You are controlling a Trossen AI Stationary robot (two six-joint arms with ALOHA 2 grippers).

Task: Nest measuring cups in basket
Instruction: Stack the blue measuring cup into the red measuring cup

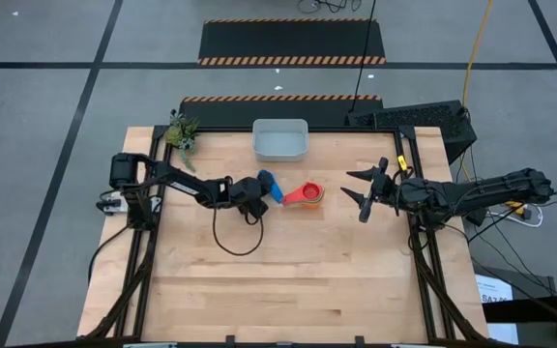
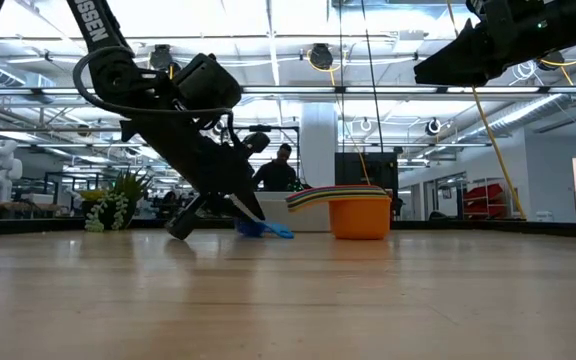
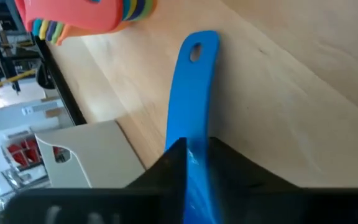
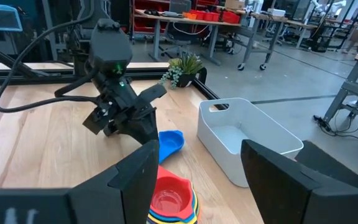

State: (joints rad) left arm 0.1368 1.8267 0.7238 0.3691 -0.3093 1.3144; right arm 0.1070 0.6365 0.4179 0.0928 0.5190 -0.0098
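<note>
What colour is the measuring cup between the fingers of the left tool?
Blue. The cup shows best in the left wrist view, its handle between the left tool's closing fingers.

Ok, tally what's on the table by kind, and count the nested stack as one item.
Nested cup stack, red on top: 1
Blue cup, between the left gripper's closing fingers: 1
Basket: 1
Plant: 1
Total: 4

Robotics lab or industrial workshop hall: wooden worktop [image 1: 288, 261] on grey concrete floor [image 1: 46, 126] with hazard-striped mats [image 1: 293, 43], overhead strip lighting [image 2: 268, 20], workbenches [image 4: 216, 25] carrying red bins [image 4: 207, 14] behind
</note>
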